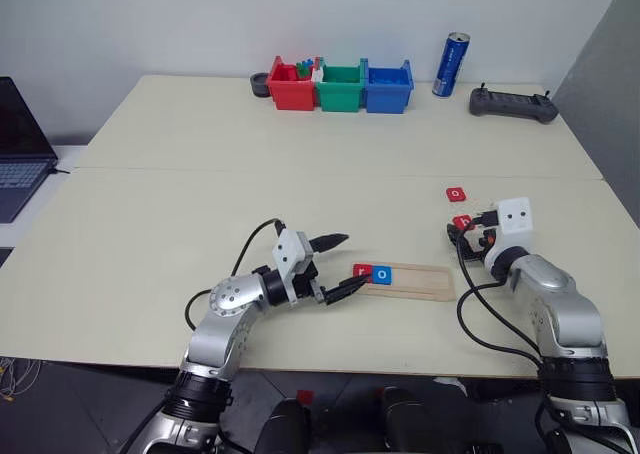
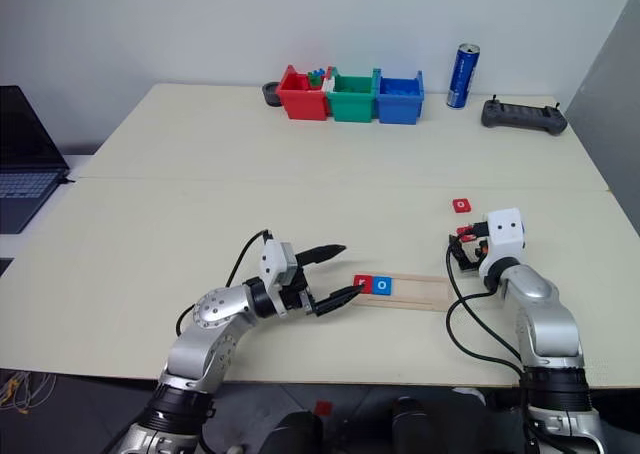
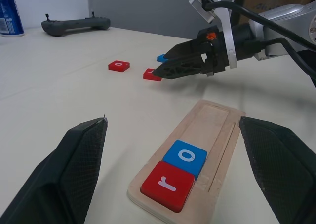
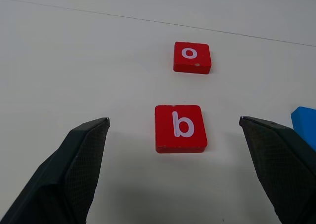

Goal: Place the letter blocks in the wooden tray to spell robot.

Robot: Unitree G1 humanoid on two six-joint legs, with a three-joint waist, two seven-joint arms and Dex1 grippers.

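Head views: the left gripper [image 1: 338, 266] stands with its two black fingers spread wide and holds nothing; it points toward the near end of the wooden tray [image 1: 430, 282], its lower fingertip just beside that end. In the tray's groove a red "r" block [image 1: 362, 272] and a blue "o" block [image 1: 381, 273] lie side by side, touching, at the end nearest this gripper. The right gripper [image 2: 462, 246] sits beyond the tray's other end, low over the table [image 1: 200, 194], spread wide and empty. A red "o" block [image 1: 456, 193] lies farther out on the table, apart from it, and a red block [image 1: 461, 222] lies just at its fingers.

Left wrist view: the left gripper's fingers [image 3: 64, 169] are wide apart with nothing between them but the tray's end, where the red "r" and blue "o" blocks lie in the groove, short of the fingertips. Beyond the tray the right gripper hangs just above the table, near a red tile and a blue tile [image 3: 162, 58].

Right wrist view: the right gripper's fingers [image 4: 69, 165] are wide and empty. A red "b" block [image 4: 180, 128] lies flat on the table between and just ahead of them, untouched; the red "o" block lies farther on, and a blue block's corner [image 4: 305, 123] shows beside one finger
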